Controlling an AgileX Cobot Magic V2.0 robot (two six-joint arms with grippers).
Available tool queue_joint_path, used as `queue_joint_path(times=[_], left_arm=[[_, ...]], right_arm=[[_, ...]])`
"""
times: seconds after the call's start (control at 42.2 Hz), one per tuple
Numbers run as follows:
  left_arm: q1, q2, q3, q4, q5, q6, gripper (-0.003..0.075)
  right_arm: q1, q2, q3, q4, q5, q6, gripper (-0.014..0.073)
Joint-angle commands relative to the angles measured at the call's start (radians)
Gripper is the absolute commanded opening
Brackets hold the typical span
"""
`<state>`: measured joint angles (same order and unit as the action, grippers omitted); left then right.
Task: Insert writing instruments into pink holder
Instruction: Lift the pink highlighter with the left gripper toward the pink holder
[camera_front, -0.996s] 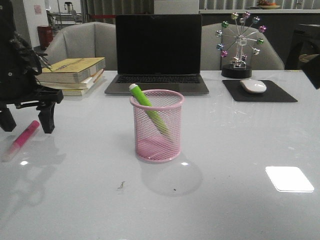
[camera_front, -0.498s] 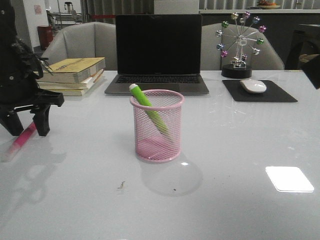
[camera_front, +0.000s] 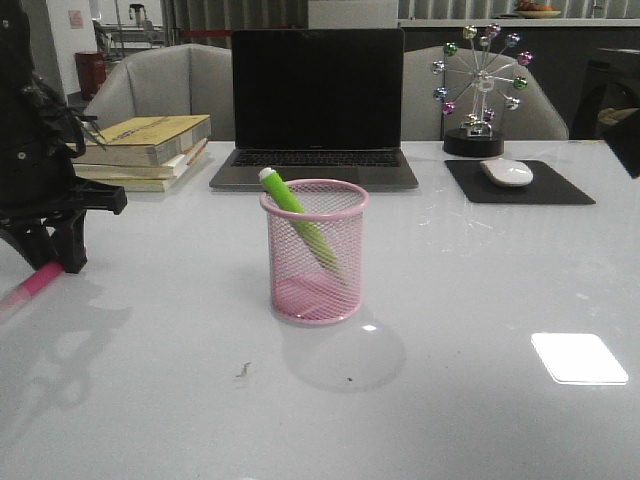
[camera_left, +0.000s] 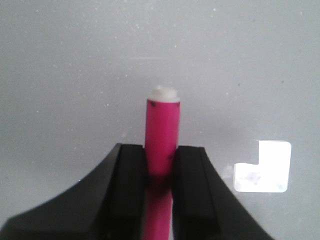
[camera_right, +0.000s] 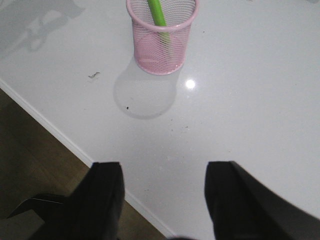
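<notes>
Magenta marker (camera_left: 162, 131) lies flat on the glossy white table (camera_front: 480, 300) at its far left edge in the front view, a smooth round barrel with a whitish ribbed cap at one end. The left gripper (camera_left: 161, 182) straddles it: in the left wrist view the two black, flat-faced pads (camera_left: 131, 180) stand narrowly apart, one on each side of the barrel and touching or all but touching it, with the capped end poking out past the fingertips. In the front view only a short pink stretch (camera_front: 28, 286) shows beside the dark fingers (camera_front: 62, 245). Near the table's middle, well apart from that marker, the pink holder (camera_front: 314, 250) stands upright, a cylinder of fine wire mesh with a solid rim and base. The green marker (camera_front: 297, 228) is inside it, leaning so that its whitish tip sticks out over the rim on the left-arm side. The right gripper (camera_right: 164, 197) hangs over the table's near edge with its broad black fingers (camera_right: 102, 197) spread wide, holding and touching nothing. An open, screen-dark laptop (camera_front: 316, 105), stacked books (camera_front: 145, 150) and a mouse (camera_front: 507, 172) on a black pad sit behind.
</notes>
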<state>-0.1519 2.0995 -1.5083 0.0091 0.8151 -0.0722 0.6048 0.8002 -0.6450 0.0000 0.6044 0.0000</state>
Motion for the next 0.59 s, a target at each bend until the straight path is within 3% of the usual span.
queue_joint_path(times=[0.0, 0.261, 0.451, 0.569], left_arm=[[0.002, -0.078, -0.027, 0.002, 0.012, 0.063, 0.0091], [-0.036, -0.354, 0.158, -0.009, -0.174, 0.144, 0.0091], [-0.105, -0.608, 0.354, -0.009, -0.442, 0.149, 0.0091], [-0.168, -0.734, 0.490, -0.009, -0.696, 0.149, 0.0091]], right_arm=[[0.001, -0.006, -0.027, -0.008, -0.064, -0.007, 0.0476], [0.001, -0.006, -0.027, -0.008, -0.064, -0.007, 0.0476], [0.001, -0.006, -0.027, -0.008, -0.064, -0.007, 0.0476], [0.001, -0.006, -0.027, -0.008, -0.064, -0.007, 0.0476]])
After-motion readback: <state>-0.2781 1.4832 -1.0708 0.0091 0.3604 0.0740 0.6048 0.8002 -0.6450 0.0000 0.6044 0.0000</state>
